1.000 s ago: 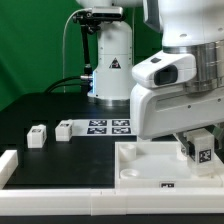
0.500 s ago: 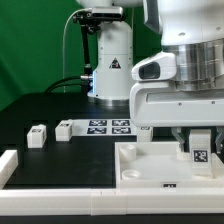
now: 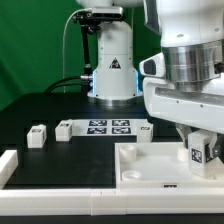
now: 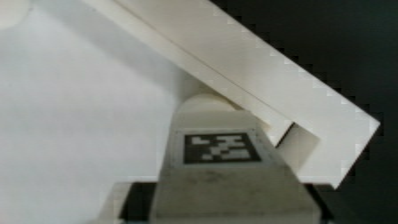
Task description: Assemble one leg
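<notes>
My gripper (image 3: 197, 148) is shut on a leg (image 3: 197, 153), a small white block with a black-and-white tag facing the camera. It holds the leg upright at the right-hand corner of the large white square tabletop piece (image 3: 150, 160), on or just above its surface. In the wrist view the leg (image 4: 221, 140) runs out from between my black fingers (image 4: 150, 200), and its end lies against the raised rim (image 4: 267, 75) of the tabletop piece. Two more legs (image 3: 38, 135) (image 3: 64, 129) lie on the black table at the exterior view's left.
The marker board (image 3: 110, 126) lies flat behind the tabletop piece. A white L-shaped fence (image 3: 40, 185) runs along the front edge and up the left. The robot base (image 3: 112, 60) stands at the back in front of a green backdrop.
The wrist has turned about its axis with the leg still held. The leg has stayed at the same spot. The loose legs have not moved.
</notes>
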`<state>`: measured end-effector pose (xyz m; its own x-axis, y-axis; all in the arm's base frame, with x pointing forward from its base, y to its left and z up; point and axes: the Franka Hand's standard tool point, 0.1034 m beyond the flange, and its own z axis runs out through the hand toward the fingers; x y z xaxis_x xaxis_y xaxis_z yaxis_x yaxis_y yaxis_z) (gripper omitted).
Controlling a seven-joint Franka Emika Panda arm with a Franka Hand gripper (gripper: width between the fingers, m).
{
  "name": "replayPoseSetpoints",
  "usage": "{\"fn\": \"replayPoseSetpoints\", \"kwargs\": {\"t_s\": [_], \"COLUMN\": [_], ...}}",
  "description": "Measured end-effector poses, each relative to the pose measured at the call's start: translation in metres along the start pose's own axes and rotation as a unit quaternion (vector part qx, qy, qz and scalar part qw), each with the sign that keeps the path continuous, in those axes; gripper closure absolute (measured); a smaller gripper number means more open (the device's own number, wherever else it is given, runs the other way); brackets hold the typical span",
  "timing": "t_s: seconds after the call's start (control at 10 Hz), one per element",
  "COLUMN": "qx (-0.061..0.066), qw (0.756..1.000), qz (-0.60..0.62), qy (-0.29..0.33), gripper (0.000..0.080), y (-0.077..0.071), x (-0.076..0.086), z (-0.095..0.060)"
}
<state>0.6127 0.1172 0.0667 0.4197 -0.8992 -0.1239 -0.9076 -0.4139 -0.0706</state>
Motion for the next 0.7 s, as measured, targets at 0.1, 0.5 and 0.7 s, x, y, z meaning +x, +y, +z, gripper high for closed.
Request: {"fn": "replayPoseSetpoints", "kwargs": {"t_s": [0.1,0.5,0.7], "qx": [0.001,0.003,0.003], "qw": [0.999,0.998,0.999], "qz": [0.037,0.062,0.043], "qy": [-0.001,-0.006,-0.006], "gripper": [0.0509,0.0388,0.0224], "y": [-0.0002,-0.0004,-0.0007], "x": [0.0,-0.0008,-0.0018], "z": [0.0,0.0002,0.0002]}}
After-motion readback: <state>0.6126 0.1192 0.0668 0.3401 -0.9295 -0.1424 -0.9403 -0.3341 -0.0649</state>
